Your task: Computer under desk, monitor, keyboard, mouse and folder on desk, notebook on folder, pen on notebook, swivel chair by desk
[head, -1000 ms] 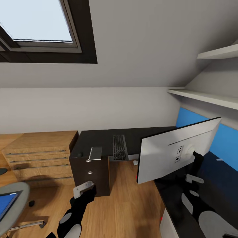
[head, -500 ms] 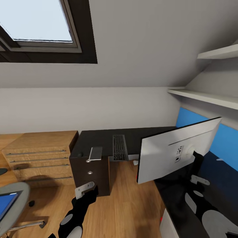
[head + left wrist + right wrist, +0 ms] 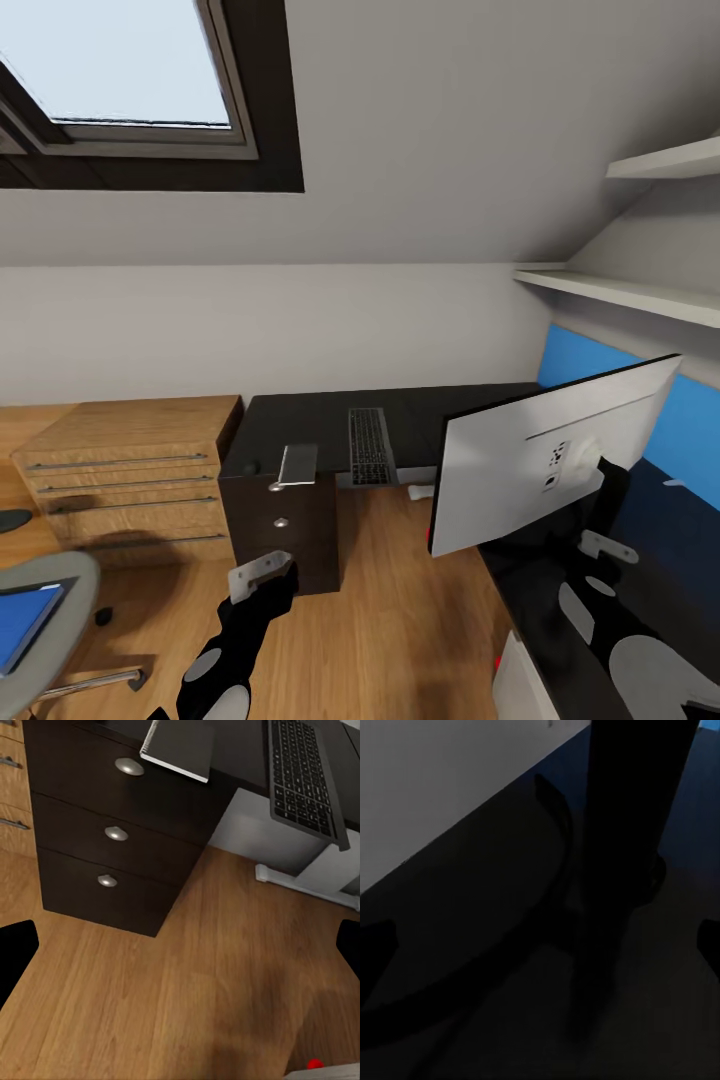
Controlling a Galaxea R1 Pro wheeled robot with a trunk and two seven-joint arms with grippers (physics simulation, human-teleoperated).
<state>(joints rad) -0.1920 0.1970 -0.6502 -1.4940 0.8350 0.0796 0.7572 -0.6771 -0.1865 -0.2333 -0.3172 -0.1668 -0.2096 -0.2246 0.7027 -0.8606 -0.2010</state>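
Observation:
The monitor [image 3: 545, 455] stands on the black desk [image 3: 300, 420], its grey back toward me. My right gripper [image 3: 603, 520] is open just behind the monitor's dark stand [image 3: 622, 832], a fingertip [image 3: 375, 937] showing at each side edge of the right wrist view. The keyboard [image 3: 370, 445] lies on the desk's far part, with a grey notebook [image 3: 297, 465] and a small dark mouse [image 3: 248, 467] near the edge. My left gripper [image 3: 272, 580] hangs open over the wooden floor before the desk drawers [image 3: 112, 832]. A blue folder [image 3: 20, 620] rests on the swivel chair [image 3: 50, 590].
A wooden chest of drawers [image 3: 120, 465] stands left of the desk. A pale grey desk leg stands under the desk below the keyboard [image 3: 300, 772]. Shelves [image 3: 640, 290] run along the right wall. A small red item [image 3: 315, 1063] lies on the floor.
The whole picture has slid a little to the right, so the camera moved. My right gripper sank slightly by the monitor stand. The left gripper stays about where it was.

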